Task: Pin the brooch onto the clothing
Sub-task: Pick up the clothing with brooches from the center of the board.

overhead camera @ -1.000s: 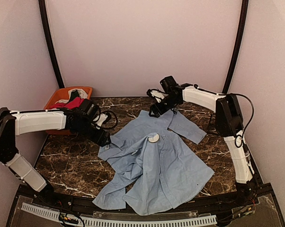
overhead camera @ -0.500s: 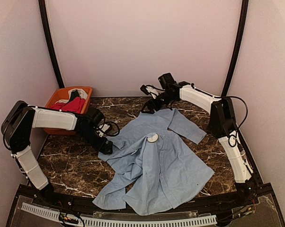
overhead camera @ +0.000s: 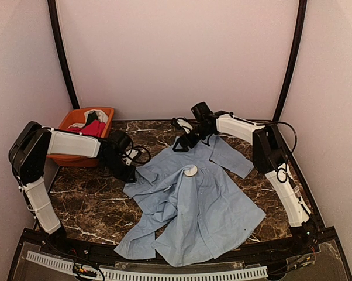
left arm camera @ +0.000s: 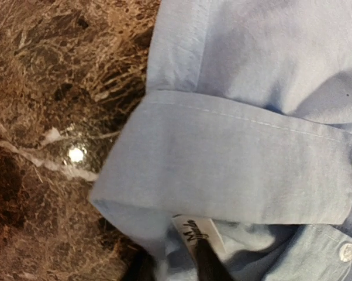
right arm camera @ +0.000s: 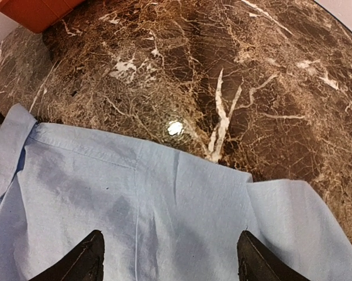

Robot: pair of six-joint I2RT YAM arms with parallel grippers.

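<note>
Left gripper [overhead camera: 129, 174] straddles a fold at the shirt's [overhead camera: 205, 211] edge; clamped or not, I cannot tell. The brooch [overhead camera: 190, 171] lies on the shirt, mid-table [overhead camera: 85, 202]. Right gripper [right arm camera: 170, 259] hangs over the shirt's far edge, jaws apart.

Left pincer [left arm camera: 173, 266] mostly off-frame, grip unclear
</note>
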